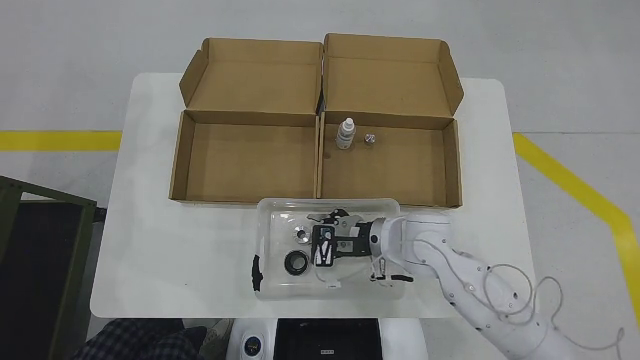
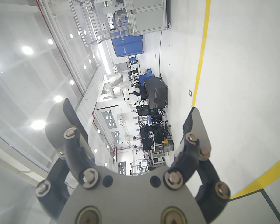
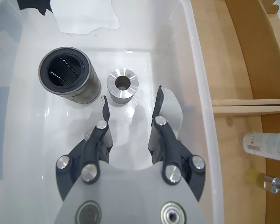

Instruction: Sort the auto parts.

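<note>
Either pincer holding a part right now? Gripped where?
Nothing held. Right pincer open inside the clear bin, short of the silver bushing; left pincer open, empty.

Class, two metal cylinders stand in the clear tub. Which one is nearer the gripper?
The small silver cylinder, just ahead of the right gripper; the larger dark cylinder stands beside it, farther off.

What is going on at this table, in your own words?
The right gripper, open, is down inside the clear bin, its fingers just short of a small silver bushing that stands beside a larger black bearing. Nothing is grasped yet. One cardboard box behind the bin already holds a white bottle and a small metal part. The left gripper is open and points away into the room.
</note>
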Available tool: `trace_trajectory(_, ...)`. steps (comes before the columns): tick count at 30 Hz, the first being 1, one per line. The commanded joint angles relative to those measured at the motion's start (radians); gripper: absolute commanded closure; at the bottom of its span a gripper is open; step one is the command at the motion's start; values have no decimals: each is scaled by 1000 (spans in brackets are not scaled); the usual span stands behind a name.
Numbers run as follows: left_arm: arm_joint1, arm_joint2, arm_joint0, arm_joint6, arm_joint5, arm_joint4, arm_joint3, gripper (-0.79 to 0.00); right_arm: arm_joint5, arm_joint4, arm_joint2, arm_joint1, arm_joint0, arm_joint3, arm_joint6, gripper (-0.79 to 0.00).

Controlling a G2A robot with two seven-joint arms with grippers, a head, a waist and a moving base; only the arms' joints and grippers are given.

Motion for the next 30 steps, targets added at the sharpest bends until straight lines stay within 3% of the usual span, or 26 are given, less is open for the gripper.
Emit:
trace_trajectory(1, 0, 0, 0, 0, 0, 0, 0, -785, 3, 2, -9, -4, 9, 10, -3, -363)
trace_trajectory(24, 0, 0, 0, 0, 0, 0, 0, -785, -2, 36, -105, -57, 109, 119, -1, -357)
trace_trajectory(30, 0, 0, 0, 0, 0, 0, 0, -785, -13, 48, -119, -67, 124, 143, 1, -314)
